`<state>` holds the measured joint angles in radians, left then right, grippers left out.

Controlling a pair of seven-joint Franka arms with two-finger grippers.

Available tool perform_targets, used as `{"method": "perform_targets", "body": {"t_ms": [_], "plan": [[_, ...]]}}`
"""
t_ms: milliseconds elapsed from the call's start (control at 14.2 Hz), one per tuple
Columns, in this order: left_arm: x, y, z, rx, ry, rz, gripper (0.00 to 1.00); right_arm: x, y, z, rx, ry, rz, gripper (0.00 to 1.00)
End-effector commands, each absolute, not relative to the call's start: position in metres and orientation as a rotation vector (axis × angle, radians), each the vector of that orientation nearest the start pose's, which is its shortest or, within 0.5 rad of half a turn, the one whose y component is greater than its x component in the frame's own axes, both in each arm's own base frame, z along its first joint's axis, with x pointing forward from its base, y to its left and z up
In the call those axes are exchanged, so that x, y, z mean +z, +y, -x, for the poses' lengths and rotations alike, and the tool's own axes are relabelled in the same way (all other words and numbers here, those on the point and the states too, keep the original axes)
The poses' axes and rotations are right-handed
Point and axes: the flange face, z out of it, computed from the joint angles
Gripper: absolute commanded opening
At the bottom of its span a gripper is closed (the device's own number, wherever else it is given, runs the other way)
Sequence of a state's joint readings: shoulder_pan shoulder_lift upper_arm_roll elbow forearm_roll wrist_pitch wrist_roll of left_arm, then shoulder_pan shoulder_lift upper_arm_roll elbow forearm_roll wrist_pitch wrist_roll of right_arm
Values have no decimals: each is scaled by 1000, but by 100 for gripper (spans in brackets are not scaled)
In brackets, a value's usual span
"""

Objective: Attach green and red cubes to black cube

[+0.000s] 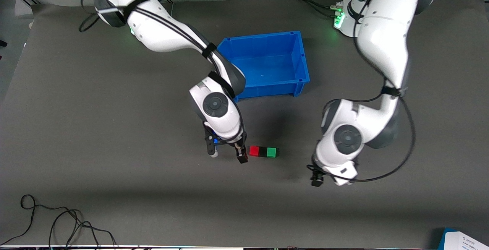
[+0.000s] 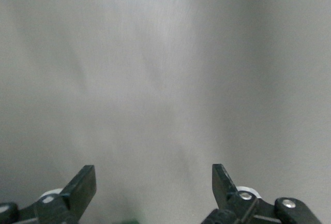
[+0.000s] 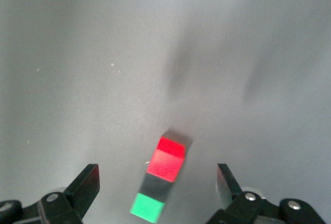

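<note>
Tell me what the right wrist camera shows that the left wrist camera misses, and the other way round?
Only the right wrist view shows the row of three tiny matte cubes, the red cube, black cube and green cube touching in a line, lying between the right gripper's open fingers. Only the left wrist view shows the left gripper, open over bare mat. Both show the grey mat.

Grey surface (image 1: pixel 114 127) carries 3 cubes in 1 touching row: red cube (image 1: pixel 254 151), black cube (image 1: pixel 263 151), green cube (image 1: pixel 271 152), just beside right hand (image 1: pixel 227 156). Blue bin (image 1: pixel 267 63) and loose cable (image 1: pixel 53 219) also on it.
</note>
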<state>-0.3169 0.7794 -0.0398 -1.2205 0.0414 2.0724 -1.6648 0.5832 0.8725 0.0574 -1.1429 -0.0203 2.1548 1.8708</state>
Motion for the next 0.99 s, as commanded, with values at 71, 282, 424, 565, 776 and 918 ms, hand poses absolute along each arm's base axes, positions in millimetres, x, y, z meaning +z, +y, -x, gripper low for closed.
{"method": "perform_targets", "body": {"t_ms": [71,282,424,565,776,918], "plan": [[393,-192,-712,-76,-1751,2625,98,345,405,-633,-5,1466,2704,100],[451,-128,-700,-3,-1573,2689,98,393,364,-624,-7,1367,2763,100],[498,-84,-685,30,-1458,2742,98,414,317,-605,-3,1192,2871,100],[540,-46,-666,58,-1339,2795,98,449,266,-587,1,999,2962,100],[587,0,-641,68,-1239,2838,100,493,187,-577,101,807,3072,100],[607,17,-623,153,-1032,2901,100,524,149,-570,95,616,3108,100]]}}
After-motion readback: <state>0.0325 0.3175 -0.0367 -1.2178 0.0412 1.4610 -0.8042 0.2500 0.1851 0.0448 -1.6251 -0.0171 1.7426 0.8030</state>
